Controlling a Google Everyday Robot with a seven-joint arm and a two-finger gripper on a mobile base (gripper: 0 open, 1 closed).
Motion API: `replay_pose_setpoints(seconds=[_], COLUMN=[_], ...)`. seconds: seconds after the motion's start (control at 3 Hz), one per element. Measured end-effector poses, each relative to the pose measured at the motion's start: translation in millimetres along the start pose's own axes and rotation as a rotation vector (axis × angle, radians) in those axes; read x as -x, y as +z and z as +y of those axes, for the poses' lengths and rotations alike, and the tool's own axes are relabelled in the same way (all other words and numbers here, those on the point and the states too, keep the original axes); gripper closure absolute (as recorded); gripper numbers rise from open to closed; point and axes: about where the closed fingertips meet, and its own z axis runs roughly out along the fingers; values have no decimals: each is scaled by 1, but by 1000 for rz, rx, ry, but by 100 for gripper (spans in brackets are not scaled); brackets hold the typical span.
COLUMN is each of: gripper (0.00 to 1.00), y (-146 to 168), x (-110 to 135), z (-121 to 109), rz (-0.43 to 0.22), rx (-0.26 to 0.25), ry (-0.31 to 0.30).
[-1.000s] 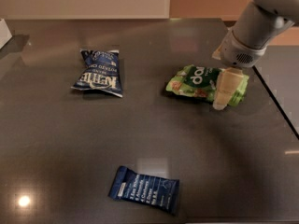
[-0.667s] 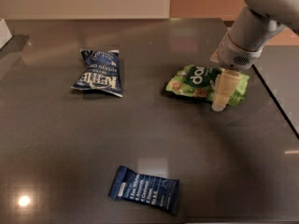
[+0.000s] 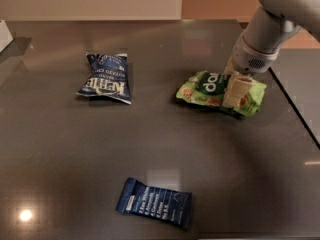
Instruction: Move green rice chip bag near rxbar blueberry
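Observation:
The green rice chip bag [image 3: 204, 87] lies crinkled on the dark table at the right, with its dark green circle and white lettering facing up. My gripper [image 3: 234, 98] comes down from the upper right on a grey arm and sits over the right part of the bag, touching or nearly touching it. The rxbar blueberry [image 3: 155, 202], a small flat dark blue wrapper with white text, lies near the front edge, well below and left of the bag.
A dark blue Kettle chip bag [image 3: 105, 78] lies at the left of the table [image 3: 60, 154]. A seam in the table top [image 3: 295, 104] runs diagonally at the right. A pale wall stands behind the far edge.
My gripper has shifted slightly left and lower over the green bag. The bag, the bar and the Kettle bag have not visibly moved.

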Motion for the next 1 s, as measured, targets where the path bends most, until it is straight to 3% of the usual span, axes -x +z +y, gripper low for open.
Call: replay_pose_setpoints(seconds=[0.33, 0.67, 1.0], gripper=[64, 88, 100], y=[-7, -21, -40], x=[6, 18, 38], z=[3, 17, 45], rz=[-15, -43, -79], rx=[4, 20, 53], ry=[-18, -72, -164])
